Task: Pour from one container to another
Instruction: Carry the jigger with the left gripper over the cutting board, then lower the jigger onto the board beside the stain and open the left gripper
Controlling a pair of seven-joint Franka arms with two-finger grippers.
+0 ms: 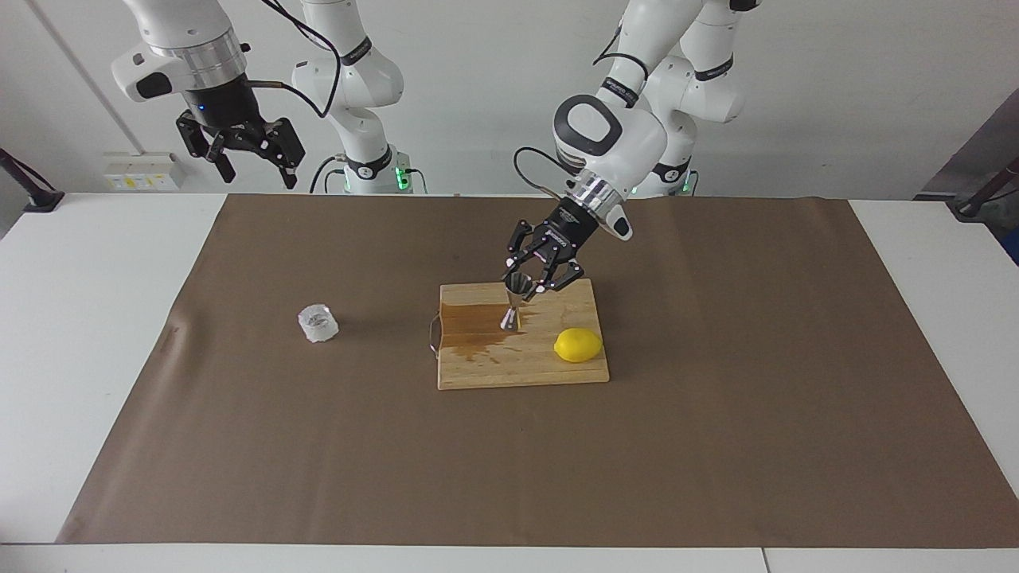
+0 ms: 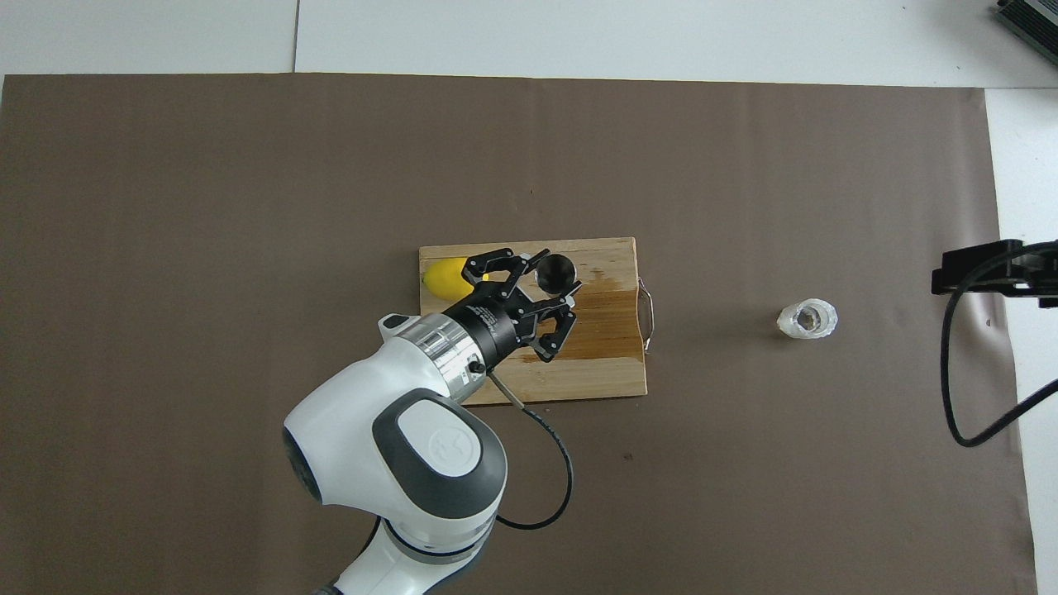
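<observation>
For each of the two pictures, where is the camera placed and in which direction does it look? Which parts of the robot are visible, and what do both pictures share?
Facing view: high across the table, looking toward the robots; both arms show, cut off at the top, the left gripper holding the jigger over the cutting board, the right gripper waiting raised.
Overhead view: above the robots' end, looking steeply down; the left arm and its gripper show, the right gripper only at the edge.
Shared: board, jigger, lemon, glass tumbler, brown mat.
</observation>
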